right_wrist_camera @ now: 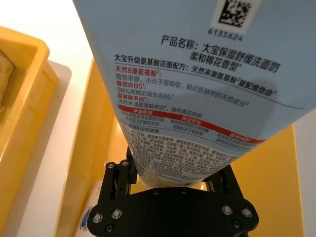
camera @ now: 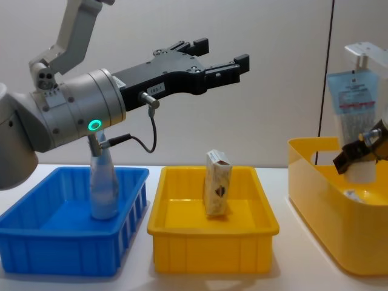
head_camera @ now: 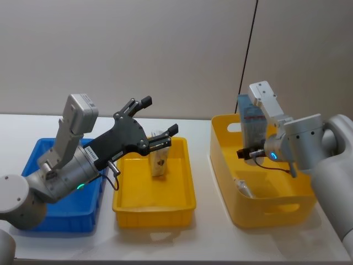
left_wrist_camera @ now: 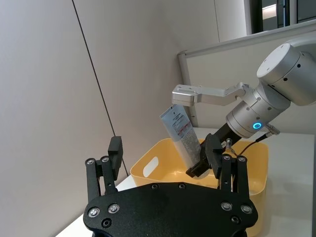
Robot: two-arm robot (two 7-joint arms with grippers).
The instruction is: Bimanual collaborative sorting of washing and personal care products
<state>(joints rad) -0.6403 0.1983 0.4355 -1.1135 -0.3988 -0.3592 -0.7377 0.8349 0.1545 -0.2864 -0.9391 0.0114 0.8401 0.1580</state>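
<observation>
Blue crate (head_camera: 38, 212): ribbed plastic, on the white table (head_camera: 209, 243) at the robot's left.

Shallow yellow tray (head_camera: 157, 212): rectangular, just beside the crate, at the middle of the table.

Deep yellow tub (head_camera: 276, 212): rounded corners, slot handle in the near wall, at the robot's right, apart from the tray.

Wall (head_camera: 182, 49): plain pale grey, behind the table, with a thin dark vertical line (head_camera: 248, 52) running down it.

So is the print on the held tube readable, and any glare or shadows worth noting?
Right wrist view: the pale blue squeeze tube has sharp print, its near end softer. Head view: soft shadows under the shallow yellow tray. Chest view: even light, no glare.
</observation>
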